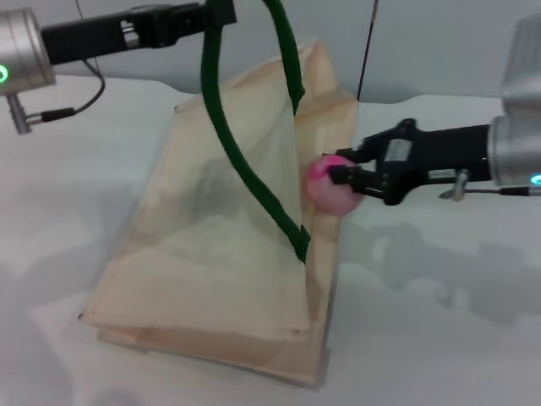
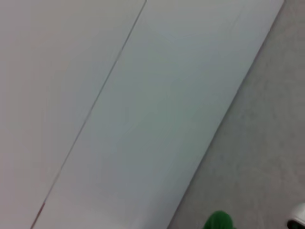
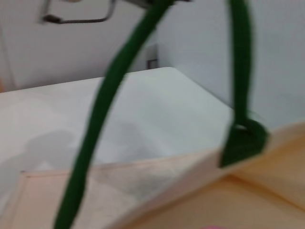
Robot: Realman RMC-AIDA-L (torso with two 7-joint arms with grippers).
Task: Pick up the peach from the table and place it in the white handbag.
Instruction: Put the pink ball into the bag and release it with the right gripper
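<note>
Here the peach [image 1: 328, 185] is clamped between the narrowly parted fingers of the right gripper [image 1: 340, 169], off the table [image 1: 439, 321] and pressed against the side of the white handbag [image 1: 211, 254]. A green handle [image 1: 221, 118] is held up by the left gripper [image 1: 203, 17]; its fingers are nearly closed. Only a pink sliver [image 3: 212, 226] is shown in the right wrist view.

No readable text, no labels, no numbers — none anywhere.
</note>
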